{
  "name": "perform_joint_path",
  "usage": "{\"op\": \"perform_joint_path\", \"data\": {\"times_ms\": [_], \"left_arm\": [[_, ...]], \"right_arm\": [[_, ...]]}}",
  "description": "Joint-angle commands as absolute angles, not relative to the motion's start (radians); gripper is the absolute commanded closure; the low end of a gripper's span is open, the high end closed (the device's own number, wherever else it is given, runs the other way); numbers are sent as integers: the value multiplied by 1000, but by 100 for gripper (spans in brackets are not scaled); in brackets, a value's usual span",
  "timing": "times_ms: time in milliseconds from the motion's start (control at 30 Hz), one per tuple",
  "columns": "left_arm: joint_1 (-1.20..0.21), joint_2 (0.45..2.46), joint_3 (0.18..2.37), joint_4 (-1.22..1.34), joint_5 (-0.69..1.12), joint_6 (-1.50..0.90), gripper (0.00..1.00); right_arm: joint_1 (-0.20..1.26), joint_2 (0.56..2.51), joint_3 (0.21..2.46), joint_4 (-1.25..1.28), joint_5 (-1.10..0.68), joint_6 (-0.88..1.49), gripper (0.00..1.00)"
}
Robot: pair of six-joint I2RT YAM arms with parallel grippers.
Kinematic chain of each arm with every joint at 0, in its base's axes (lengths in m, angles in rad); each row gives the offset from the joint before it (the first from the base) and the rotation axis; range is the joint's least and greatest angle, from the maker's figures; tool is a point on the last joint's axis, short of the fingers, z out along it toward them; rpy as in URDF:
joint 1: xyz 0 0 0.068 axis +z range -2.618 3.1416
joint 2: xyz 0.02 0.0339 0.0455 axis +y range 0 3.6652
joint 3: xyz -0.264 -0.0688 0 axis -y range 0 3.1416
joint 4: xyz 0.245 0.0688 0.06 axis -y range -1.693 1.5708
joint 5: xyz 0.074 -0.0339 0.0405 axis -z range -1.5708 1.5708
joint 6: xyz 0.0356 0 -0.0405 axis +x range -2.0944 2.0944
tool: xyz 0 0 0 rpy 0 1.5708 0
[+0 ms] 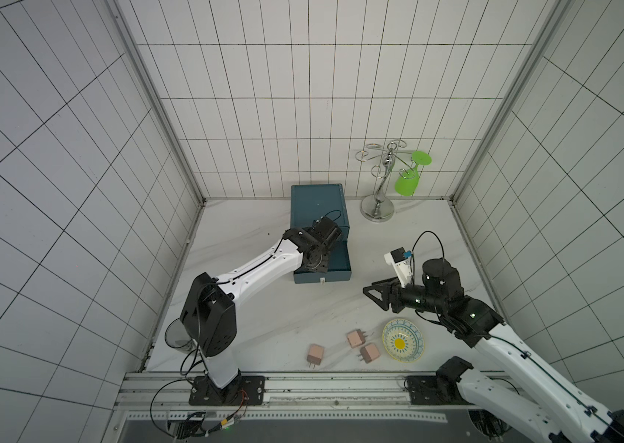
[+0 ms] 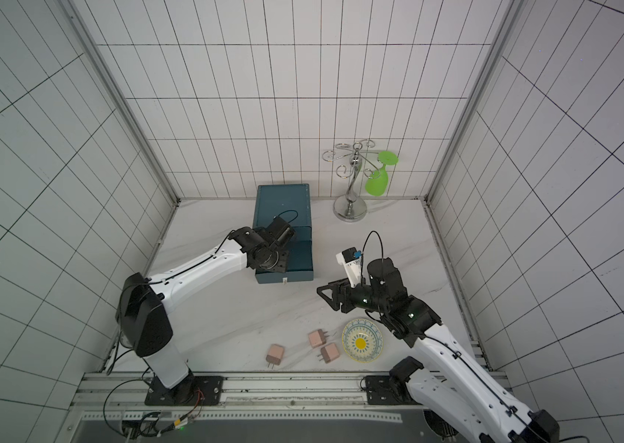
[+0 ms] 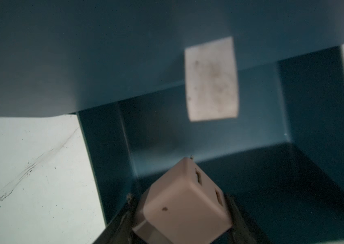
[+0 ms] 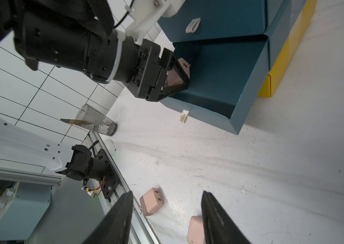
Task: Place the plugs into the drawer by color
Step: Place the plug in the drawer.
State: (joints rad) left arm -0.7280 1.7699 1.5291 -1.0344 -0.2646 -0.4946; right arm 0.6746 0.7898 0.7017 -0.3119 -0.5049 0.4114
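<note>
I am hovering the left gripper (image 4: pixel 177 76), pinching one pinkish-beige plug (image 3: pixel 185 202), over the open drawer (image 1: pixel 322 277); the right gripper (image 1: pixel 372 296) is hanging spread and empty. Three beige plugs (image 1: pixel 315 353) (image 1: pixel 356 339) (image 1: pixel 370 353) are lying on the table (image 1: pixel 264 307), left to do; I am seeing no teal ones

Three pinkish-beige plugs (image 2: pixel 318 338) lie near the patterned dish (image 2: pixel 345 340).

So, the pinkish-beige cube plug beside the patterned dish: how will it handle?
Likely rigid: the pinkish-beige cube plug has flat faces, probably easy to clamp. Unlikely to roll, as it lies on a flat side. Its smooth rounded edges might slip.
</note>
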Motion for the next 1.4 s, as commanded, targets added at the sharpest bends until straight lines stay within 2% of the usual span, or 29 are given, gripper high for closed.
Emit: {"op": "perform_joint_path", "data": {"times_ms": [0,133,200,267,400,500,600,800,933,1133,1300,1367], "left_arm": [[-710,1829,1581,-1033,-314,-480,80],[-701,1879,1584,-998,-279,-477,76],[-701,1903,1596,-1001,-278,-477,68],[-701,1912,1599,-1002,-276,-476,64],[-701,1907,1587,-996,-258,-479,45],[-703,1892,1573,-983,-256,-480,36],[-703,1879,1570,-991,-259,-479,34],[-711,1825,1555,-978,-246,-482,19],[-736,1761,1558,-976,-246,-485,19],[-790,1552,1517,-931,-213,-497,18],[-807,1291,1221,-720,19,-531,22],[-843,1210,1122,-707,13,-554,24]], "right_arm": [[681,772,695,-324,-467,405,44],[682,761,690,-323,-462,408,44],[681,758,688,-323,-461,408,44],[681,758,689,-324,-459,408,44],[682,762,689,-324,-455,410,44],[681,768,687,-321,-452,410,44],[682,772,687,-321,-451,410,44],[682,786,688,-315,-448,410,43],[681,800,688,-314,-445,410,43],[686,869,726,-388,-446,377,43],[805,880,756,-519,-289,366,45],[849,876,740,-558,-215,416,46]]}}
